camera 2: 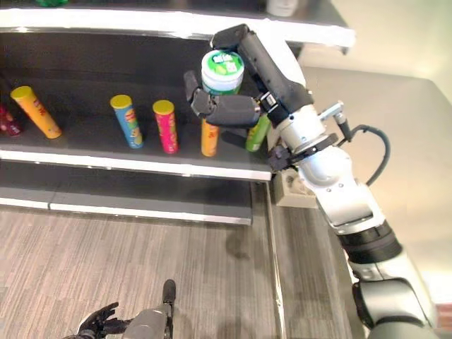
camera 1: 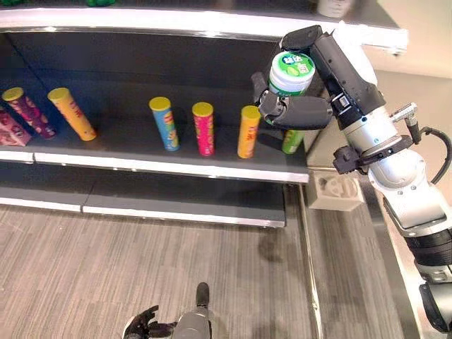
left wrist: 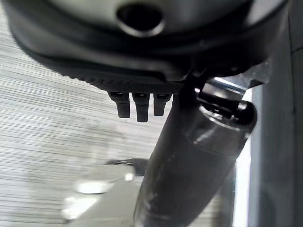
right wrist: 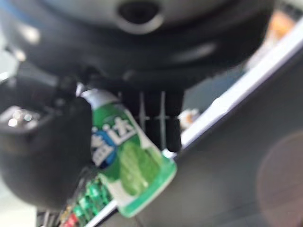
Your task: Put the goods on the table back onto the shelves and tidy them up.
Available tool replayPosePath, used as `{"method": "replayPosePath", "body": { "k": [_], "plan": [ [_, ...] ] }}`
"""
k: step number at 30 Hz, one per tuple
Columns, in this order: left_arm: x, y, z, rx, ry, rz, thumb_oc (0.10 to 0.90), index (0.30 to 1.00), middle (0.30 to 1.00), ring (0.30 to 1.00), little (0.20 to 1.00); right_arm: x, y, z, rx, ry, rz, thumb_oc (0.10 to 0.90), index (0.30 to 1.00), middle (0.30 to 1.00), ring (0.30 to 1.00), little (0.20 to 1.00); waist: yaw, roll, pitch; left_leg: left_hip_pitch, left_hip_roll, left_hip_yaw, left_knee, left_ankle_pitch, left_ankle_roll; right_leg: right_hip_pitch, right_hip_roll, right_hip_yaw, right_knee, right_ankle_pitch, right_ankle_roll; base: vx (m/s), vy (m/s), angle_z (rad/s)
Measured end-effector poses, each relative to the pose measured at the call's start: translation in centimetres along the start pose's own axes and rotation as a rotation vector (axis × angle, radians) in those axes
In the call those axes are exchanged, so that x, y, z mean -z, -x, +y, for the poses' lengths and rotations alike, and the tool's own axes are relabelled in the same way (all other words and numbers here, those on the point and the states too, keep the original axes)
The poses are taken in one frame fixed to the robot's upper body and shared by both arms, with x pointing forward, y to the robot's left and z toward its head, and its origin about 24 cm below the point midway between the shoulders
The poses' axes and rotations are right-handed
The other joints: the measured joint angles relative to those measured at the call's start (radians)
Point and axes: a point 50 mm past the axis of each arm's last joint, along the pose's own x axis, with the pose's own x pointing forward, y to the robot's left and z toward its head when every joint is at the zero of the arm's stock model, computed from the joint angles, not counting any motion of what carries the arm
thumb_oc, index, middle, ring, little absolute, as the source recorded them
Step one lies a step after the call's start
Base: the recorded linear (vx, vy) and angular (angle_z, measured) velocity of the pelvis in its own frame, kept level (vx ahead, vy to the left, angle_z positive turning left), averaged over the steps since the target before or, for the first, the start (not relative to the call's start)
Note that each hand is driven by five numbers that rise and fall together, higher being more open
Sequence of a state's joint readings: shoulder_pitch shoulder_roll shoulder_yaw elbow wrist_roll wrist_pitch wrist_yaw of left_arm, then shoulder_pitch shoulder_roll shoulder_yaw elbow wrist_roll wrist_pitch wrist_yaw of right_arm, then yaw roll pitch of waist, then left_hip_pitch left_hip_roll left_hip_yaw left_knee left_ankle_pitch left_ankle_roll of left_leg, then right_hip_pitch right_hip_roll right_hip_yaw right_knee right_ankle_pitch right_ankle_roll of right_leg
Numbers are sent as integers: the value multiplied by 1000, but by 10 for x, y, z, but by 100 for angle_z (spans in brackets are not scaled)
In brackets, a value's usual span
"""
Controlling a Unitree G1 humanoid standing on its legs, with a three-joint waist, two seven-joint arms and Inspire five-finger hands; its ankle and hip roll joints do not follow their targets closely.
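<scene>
Left eye view gives me the dark shelf [camera 1: 141,145] across the top of the scene, with the wood-grain floor [camera 1: 141,261] below it, and my right arm reaching up and in from the lower right toward the shelf's right end. On that arm the right hand [camera 1: 300,109] is raised in front of the shelf with its fingers [camera 1: 263,90] and thumb curled round a white tub with a green lid [camera 1: 291,73], gripping it by the sides so the lid faces up and toward the camera; the tub is off the shelf board, held above the tubes at the right end. In the right wrist view I see the same tub, green and white, pinched between the thumb and the row of fingers. Standing on the shelf from left to right I can pick out a purple tube [camera 1: 28,111], a yellow tube [camera 1: 72,113], a blue tube [camera 1: 164,123], a pink tube [camera 1: 203,128], an orange tube [camera 1: 248,131] and, partly hidden behind the hand, a green tube [camera 1: 293,141]. My left hand [camera 1: 145,325] hangs low at the bottom edge over the floor, fingers open and holding nothing.
</scene>
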State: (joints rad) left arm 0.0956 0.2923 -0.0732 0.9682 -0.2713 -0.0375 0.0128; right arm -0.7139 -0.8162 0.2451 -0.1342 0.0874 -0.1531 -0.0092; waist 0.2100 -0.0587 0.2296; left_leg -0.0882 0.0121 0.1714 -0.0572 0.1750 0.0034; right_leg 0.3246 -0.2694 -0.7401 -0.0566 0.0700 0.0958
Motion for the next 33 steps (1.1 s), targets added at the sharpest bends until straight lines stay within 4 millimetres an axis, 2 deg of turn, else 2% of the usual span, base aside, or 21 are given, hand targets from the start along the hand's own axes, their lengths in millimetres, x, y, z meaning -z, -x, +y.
{"method": "replayPosePath", "body": {
  "k": [3,4,5,7,9,10,13,17,19,21,22,23,24,25,26,27,28,30,31,32,33],
  "plan": [
    [-10,-3,3,-6,-14,-21,800,900,900,900,900,-6,-7,0,17,-6,-31,400,300,300,300,300,4,-7,-3,32,-22,-4,-8,-19,27,-6,-48,5,72,10,20,48,212,7],
    [-15,-3,9,-20,-31,-33,800,900,900,900,900,-10,-14,0,34,-16,-54,400,300,300,300,300,9,-19,-8,40,-32,6,-8,-30,39,-13,-68,7,98,47,41,21,97,-20],
    [-16,-4,10,-20,-35,-36,800,900,900,900,900,-14,-19,0,43,-19,-72,400,300,300,300,300,6,-17,-8,50,-31,15,-16,-30,39,-22,-83,8,124,42,46,1,4,-25],
    [-22,-4,11,-24,-43,-58,800,900,900,900,900,-17,-20,-2,58,-13,-89,400,300,300,300,300,-1,-14,-7,58,-27,15,-18,-31,43,-29,-79,9,97,0,91,0,0,-10],
    [-25,-5,11,-23,-45,-65,800,900,900,900,900,-17,-20,-3,59,-10,-88,400,300,300,300,300,-3,-14,-8,65,-31,18,-19,-34,42,-41,-72,9,51,2,93,37,137,1],
    [-24,-5,11,-23,-47,-60,800,900,900,900,900,-17,-21,-2,58,-14,-88,400,300,300,300,300,-2,-22,-10,70,-49,19,-21,-53,40,-65,-82,-6,71,35,82,50,182,-3],
    [-8,-1,8,-16,-38,-18,800,900,900,900,900,-17,-23,5,37,-21,-91,400,300,300,300,300,-6,7,-25,87,-38,31,-29,-50,34,-78,-92,16,106,26,91,9,30,-13],
    [5,2,9,-20,-36,16,800,900,900,900,900,-17,-23,4,38,-18,-90,400,300,300,300,300,-7,3,-28,82,-39,37,-29,-39,19,-77,-86,24,84,13,80,24,68,-7],
    [7,3,9,-21,-35,23,800,900,900,900,900,-18,-24,4,38,-5,-91,400,300,300,300,300,-10,2,-30,69,-49,42,-14,-51,36,-92,-92,33,117,12,83,70,143,1],
    [13,3,8,-22,-34,46,800,900,900,900,900,-17,-35,10,23,20,-85,400,300,300,300,300,-31,26,-30,72,-26,24,-2,-59,49,-142,-120,96,248,5,85,13,-36,1],
    [12,3,7,-19,-43,44,800,900,900,900,900,-16,-38,10,12,46,-78,400,300,300,300,300,-28,35,-32,83,-20,2,-18,-51,54,-207,-137,168,334,-29,86,2,-3,18],
    [8,2,12,-32,-63,33,800,900,900,900,900,-16,-40,8,8,63,-74,400,300,300,300,300,-36,37,-34,76,-5,-23,-15,-49,52,-200,-74,311,188,-77,136,99,-156,24],
    [3,1,14,-37,-73,18,800,900,900,900,900,-17,-41,6,11,73,-78,400,300,300,300,300,-33,25,-34,75,-4,-18,-18,-47,51,-205,-73,314,138,-71,130,182,-295,36],
    [-2,0,15,-40,-73,1,800,900,900,900,900,-19,-45,6,21,61,-89,400,300,300,300,300,-17,-6,-37,74,-17,-32,-20,-33,29,-237,-90,317,120,-59,111,177,-294,13],
    [-2,0,15,-40,-73,1,800,900,900,900,900,-19,-45,6,21,61,-89,400,300,300,300,300,-17,-6,-37,74,-17,-32,-20,-33,29,-237,-90,317,120,-59,111,78,-138,97],
    [-19,-3,20,-62,-62,-38,800,900,900,900,900,-18,-50,3,41,61,-77,400,300,300,300,300,-28,-42,-53,35,-37,-98,-16,-41,30,-227,-34,378,-9,-53,135,-5,1,121],
    [-25,-4,18,-53,-57,-61,800,900,900,900,900,-19,-54,-1,50,71,-82,400,300,300,300,300,-21,-66,-59,27,-48,-107,-18,-35,23,-229,-26,329,-17,-45,116,58,-85,153],
    [-24,-5,9,-24,-67,-57,800,900,900,900,900,-22,-59,-4,62,73,-89,400,300,300,300,300,4,-61,-61,29,-41,-105,-22,-24,2,-220,-21,331,-15,-25,104,121,-172,55],
    [-12,-2,8,-25,-49,-26,800,900,900,900,900,-25,-65,1,60,51,-103,400,300,300,300,300,31,-52,-60,37,-33,-122,-20,-32,-12,-185,-6,302,-28,-13,94,89,-90,27],
    [-3,0,12,-37,-40,2,800,900,900,900,900,-25,-76,7,59,29,-97,400,300,300,300,300,20,-56,-62,37,-33,-144,-6,-35,-14,-154,3,267,-37,2,72,46,45,54],
    [1,2,13,-36,-36,16,800,900,900,900,900,-24,-79,5,56,37,-88,400,300,300,300,300,27,-62,-68,27,-34,-168,3,-37,-15,-143,6,243,-36,-1,81,52,40,74]
  ]
}}
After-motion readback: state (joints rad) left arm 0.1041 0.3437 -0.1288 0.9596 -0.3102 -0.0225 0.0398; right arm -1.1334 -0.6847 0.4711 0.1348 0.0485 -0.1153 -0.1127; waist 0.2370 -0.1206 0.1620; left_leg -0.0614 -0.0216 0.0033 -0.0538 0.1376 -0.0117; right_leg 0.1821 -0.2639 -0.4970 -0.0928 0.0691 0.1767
